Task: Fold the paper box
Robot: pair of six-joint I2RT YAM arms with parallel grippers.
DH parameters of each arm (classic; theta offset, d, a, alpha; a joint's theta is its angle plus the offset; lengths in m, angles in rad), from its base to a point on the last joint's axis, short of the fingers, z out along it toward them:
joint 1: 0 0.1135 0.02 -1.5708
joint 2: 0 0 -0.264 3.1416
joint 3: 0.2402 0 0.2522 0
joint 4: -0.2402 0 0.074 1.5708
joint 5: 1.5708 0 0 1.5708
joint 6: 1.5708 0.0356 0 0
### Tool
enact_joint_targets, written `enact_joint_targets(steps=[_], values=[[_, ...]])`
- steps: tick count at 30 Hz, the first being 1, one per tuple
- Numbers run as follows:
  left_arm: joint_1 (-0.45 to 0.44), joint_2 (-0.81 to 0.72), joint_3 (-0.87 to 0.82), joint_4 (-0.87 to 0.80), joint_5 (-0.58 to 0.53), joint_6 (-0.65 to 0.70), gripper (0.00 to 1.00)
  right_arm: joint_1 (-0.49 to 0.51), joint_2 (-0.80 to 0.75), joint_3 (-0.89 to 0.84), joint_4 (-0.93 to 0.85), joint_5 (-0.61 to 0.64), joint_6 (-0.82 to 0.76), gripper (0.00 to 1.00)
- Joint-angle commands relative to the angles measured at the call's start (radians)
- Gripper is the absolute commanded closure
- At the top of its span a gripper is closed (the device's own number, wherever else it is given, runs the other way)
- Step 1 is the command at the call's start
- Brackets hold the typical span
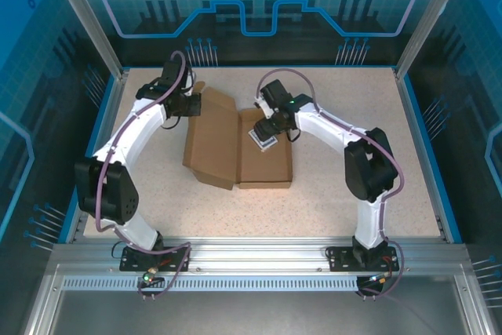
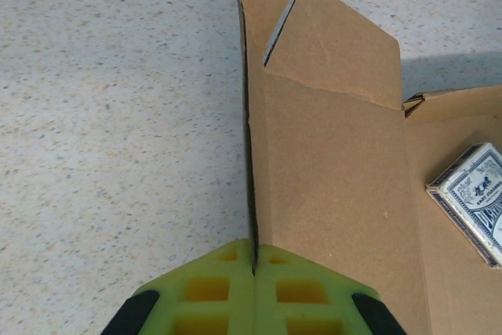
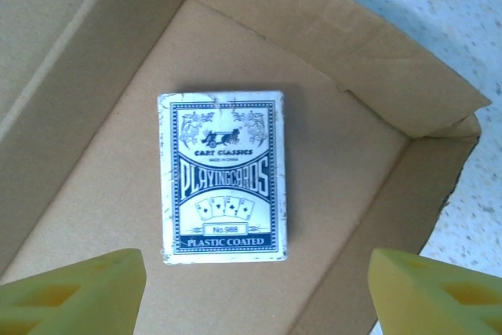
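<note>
Your left gripper point(image 2: 253, 260): nearest the left wrist camera. Its green pads point(image 2: 212, 288) are pressed together on the near edge of a cardboard panel, so the jaws are closed on the paper box.
Paper box point(image 1: 227, 147): you will find it at mid-table, between your two arms. It is plain brown corrugated card and only partly formed.
Left panel point(image 2: 329, 178): folded up off the table and standing tilted, with its thin edge running straight away from the pinch.
End flap point(image 2: 337, 45): at the far end of that panel, bent along its crease, with a second narrow flap just behind it.
Tray section point(image 3: 102, 100): the right part of the sheet lies flat, with low cardboard walls raised around it.
Pack of playing cards point(image 3: 223, 178): blue and white, lying flat on the tray floor, clear of the walls.
Your right gripper point(image 3: 256, 284): hangs over the tray with its jaws spread wide. One finger stands on each side of the pack and neither touches it, so it grips nothing.
Table point(image 1: 337, 194): speckled beige; the box rests on it.
</note>
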Motion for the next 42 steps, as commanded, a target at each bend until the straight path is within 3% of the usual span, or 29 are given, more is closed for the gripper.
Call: enact_joint_targets(steps=[1,12,16,22,28,35,42], values=[[-0.02,0.034,0.047,0.041,0.076,-0.001,0.97,-0.034,-0.058,-0.057,0.04,-0.018,0.011,0.25],[-0.084,0.224,0.243,0.032,0.169,0.009,0.86,-0.155,-0.197,-0.222,0.087,-0.036,0.014,0.24],[-0.107,0.293,0.36,-0.001,0.21,0.016,0.75,-0.195,-0.227,-0.262,0.109,-0.032,0.011,0.24],[-0.12,0.267,0.424,0.0,0.21,0.039,0.5,-0.229,-0.226,-0.265,0.124,-0.027,0.0,0.24],[-0.12,0.103,0.273,0.106,0.125,0.064,0.32,-0.196,-0.215,-0.284,0.153,-0.09,0.007,0.24],[-0.12,-0.156,-0.019,0.293,0.111,0.02,0.28,-0.124,-0.201,-0.289,0.148,-0.085,-0.017,0.24],[-0.12,-0.398,-0.311,0.429,0.088,-0.024,0.26,-0.074,-0.292,-0.376,0.142,-0.125,0.03,0.24]])
